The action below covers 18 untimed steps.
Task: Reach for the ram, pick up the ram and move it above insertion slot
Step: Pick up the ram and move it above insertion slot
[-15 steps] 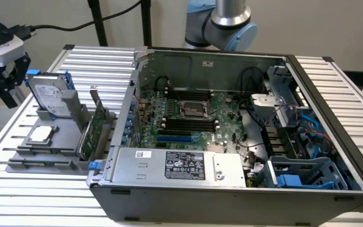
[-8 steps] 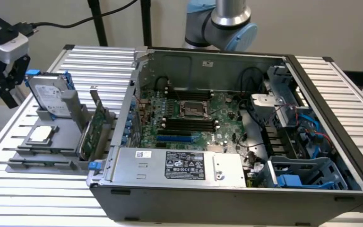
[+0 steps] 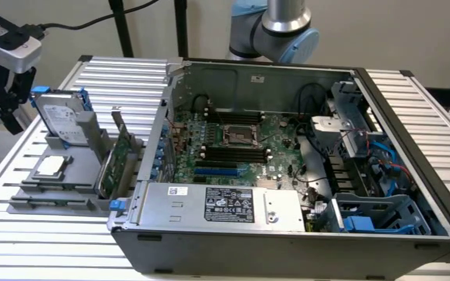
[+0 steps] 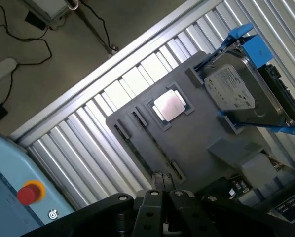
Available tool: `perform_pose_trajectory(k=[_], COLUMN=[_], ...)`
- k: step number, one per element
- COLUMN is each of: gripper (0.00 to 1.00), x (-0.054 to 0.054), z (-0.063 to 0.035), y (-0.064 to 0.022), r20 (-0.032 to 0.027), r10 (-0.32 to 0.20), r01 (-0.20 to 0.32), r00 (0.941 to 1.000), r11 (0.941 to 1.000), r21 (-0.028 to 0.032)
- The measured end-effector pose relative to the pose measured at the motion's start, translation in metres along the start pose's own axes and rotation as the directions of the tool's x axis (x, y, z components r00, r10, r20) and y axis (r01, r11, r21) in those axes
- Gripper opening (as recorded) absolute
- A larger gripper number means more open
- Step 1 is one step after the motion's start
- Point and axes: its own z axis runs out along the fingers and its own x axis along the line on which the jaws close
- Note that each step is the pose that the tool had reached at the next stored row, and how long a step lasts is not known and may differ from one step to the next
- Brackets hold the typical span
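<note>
Since the table (image 3: 123,76) carries the open case (image 3: 209,246) right beside the holder (image 4: 197,133), the reach is best kept over the holder alone. The tool (image 4: 162,183) hangs above the holder's edge with its fingers pressed together and empty. I judge they must part and line up with the ram (image 3: 49,202), which lies in the holder's front groove.

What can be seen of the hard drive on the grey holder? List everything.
The hard drive is a flat silver metal box with a white printed label on its broad face. A blue plastic carrier clasps its edges. It stands on edge, leaning slightly, in a slot of the grey holder, which rests on the ribbed metal table at the exterior view's left of the open computer case. Nothing else is seen touching it.
</note>
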Motion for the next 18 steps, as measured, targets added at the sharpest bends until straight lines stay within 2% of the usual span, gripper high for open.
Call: perform_pose_trajectory(k=[4,9,13,18], gripper=[0.11,0.11,0.11,0.11], x=[0.0000,0.0000,0.0000,0.0000], z=[0.0002,0.0007,0.0011,0.0018], y=[0.0000,0.0000,0.0000,0.0000], r20=[-0.0008,-0.0015,-0.0020,-0.0008], r10=[-0.074,-0.163,-0.235,-0.320], r01=[0.074,0.163,0.235,0.320], r00=[0.9973,0.9866,0.9720,0.9473], r11=[0.9973,0.9866,0.9720,0.9473], r21=[0.0007,0.0022,0.0038,0.0080])
